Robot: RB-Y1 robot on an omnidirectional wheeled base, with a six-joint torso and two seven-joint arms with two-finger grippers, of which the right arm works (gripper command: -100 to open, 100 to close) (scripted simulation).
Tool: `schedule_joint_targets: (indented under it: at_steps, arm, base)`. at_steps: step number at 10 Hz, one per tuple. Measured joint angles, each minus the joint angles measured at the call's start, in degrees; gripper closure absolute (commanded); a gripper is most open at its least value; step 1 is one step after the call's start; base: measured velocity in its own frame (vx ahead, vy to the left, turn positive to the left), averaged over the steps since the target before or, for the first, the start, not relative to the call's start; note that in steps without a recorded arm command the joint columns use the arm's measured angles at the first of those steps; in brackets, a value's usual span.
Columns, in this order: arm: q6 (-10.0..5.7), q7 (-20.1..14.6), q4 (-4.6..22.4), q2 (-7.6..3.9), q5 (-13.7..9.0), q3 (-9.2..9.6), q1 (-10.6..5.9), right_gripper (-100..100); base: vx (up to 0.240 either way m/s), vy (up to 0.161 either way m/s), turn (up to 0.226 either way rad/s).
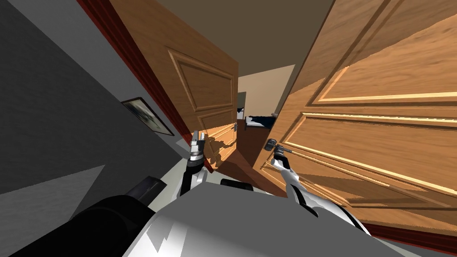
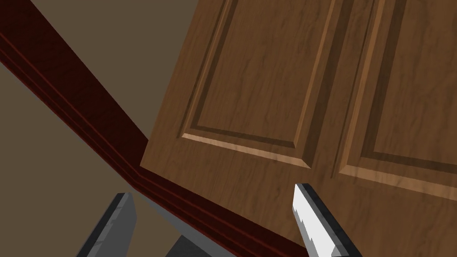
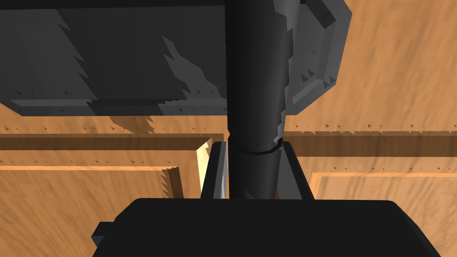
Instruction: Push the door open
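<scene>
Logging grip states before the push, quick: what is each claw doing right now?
Left claw: open, holding nothing, facing a brown door.
Right claw: closed on the dark door handle.

The panelled orange-brown wooden door [image 1: 379, 134] stands ajar, its dark grey lever handle [image 3: 252, 89] clamped in the right hand [image 3: 252, 147].
</scene>
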Motion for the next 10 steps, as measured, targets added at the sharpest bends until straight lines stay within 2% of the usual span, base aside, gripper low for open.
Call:
schedule_joint_targets:
  at_steps: [1,2,3,5,7,9,10]
  arm:
    - [0.02,0.8,0.5,0.2,-0.2,-0.93,-0.5,100]
    - [0.99,2.3,-1.4,1.1,-0.4,-2.27,0.02,100]
    - [0.71,2.7,-0.6,0.9,-0.4,-2.54,-0.63,100]
    - [-0.22,4.2,1.4,1.52,-0.6,-4.33,-1.92,100]
    - [0.01,6.5,1.4,2.71,-1.0,-6.59,-2.44,100]
    - [-1.07,7.8,4.0,2.74,-1.2,-8.19,-3.88,100]
    - [-1.33,8.7,4.3,3.01,-1.3,-9.06,-4.3,100]
  base:
    - [0.113,-0.021,-0.014]
    - [0.066,-0.012,-0.018]
    - [0.084,-0.006,-0.022]
    - [0.124,-0.019,-0.02]
    - [0.132,-0.018,-0.028]
    - [0.135,-0.016,-0.027]
    - [0.05,-0.011,-0.007]
